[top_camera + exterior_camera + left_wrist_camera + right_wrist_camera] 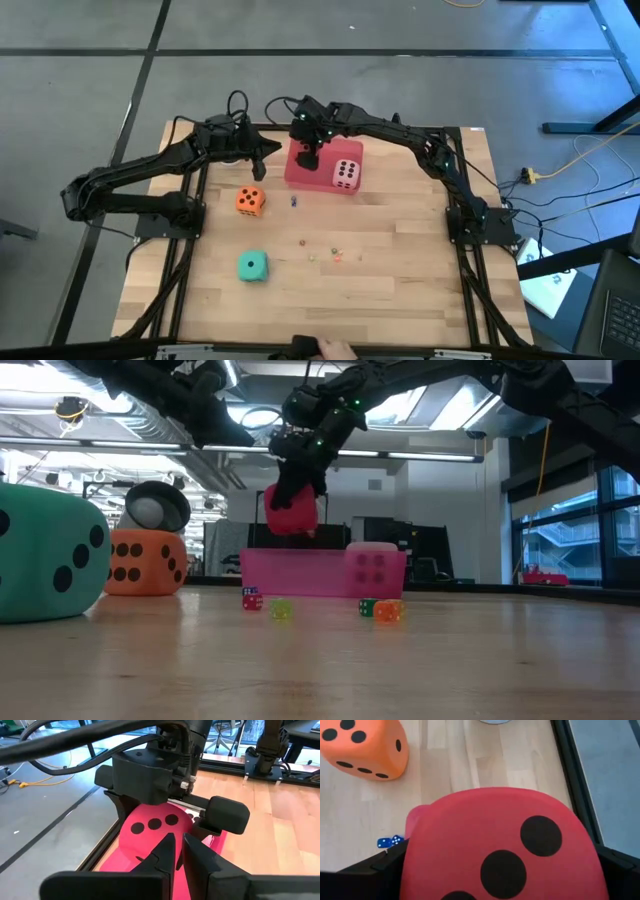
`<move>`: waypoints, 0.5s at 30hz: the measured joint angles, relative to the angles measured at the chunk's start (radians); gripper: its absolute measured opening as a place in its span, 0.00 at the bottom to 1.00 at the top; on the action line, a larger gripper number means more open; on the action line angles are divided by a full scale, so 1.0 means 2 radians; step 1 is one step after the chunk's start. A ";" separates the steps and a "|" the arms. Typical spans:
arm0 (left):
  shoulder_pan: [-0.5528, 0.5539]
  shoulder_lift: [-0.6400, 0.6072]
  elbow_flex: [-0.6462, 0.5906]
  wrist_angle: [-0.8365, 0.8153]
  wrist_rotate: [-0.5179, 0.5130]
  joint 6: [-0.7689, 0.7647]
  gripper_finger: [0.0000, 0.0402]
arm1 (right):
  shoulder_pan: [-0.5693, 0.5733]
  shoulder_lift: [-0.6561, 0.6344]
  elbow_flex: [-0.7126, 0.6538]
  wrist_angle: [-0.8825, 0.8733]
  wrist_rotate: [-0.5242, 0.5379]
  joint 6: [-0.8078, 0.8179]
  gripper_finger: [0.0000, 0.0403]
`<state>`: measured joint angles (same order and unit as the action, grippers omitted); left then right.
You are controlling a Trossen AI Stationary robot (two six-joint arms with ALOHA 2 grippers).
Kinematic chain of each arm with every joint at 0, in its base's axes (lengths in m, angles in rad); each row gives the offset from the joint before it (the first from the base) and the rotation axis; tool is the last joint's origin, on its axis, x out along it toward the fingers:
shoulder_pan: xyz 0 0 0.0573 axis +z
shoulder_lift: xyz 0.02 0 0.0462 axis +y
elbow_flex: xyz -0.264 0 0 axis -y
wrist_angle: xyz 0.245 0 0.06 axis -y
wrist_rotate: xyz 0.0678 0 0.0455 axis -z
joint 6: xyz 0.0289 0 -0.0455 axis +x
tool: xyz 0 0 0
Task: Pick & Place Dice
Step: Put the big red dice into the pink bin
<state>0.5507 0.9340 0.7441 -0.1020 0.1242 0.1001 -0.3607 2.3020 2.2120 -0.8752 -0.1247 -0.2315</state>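
red die (500, 850) cut off below, tray (417, 817) mostly hidden

Pink tray (300, 172), perhaps tiny beads (333, 252)

Open table (400, 260) beyond scattered beads (335, 253), seemingly.

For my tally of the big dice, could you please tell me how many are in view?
4. The orange die and the teal die sit on the table; the pale pink die rests on the pink tray; the red die is in the right gripper above that tray.
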 joint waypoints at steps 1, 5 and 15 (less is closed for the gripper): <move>0.000 0.000 0.000 0.000 0.000 0.000 0.07 | 0.000 0.000 0.000 0.000 0.002 0.006 0.99; 0.000 0.000 0.000 0.000 0.000 0.000 0.07 | 0.001 0.000 0.000 -0.008 0.003 0.012 0.99; 0.000 0.000 0.000 0.000 0.000 0.000 0.06 | 0.007 0.000 0.000 -0.015 0.057 0.034 0.99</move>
<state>0.5507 0.9340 0.7441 -0.1020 0.1242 0.1001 -0.3466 2.3016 2.2120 -0.9048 -0.0114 -0.1635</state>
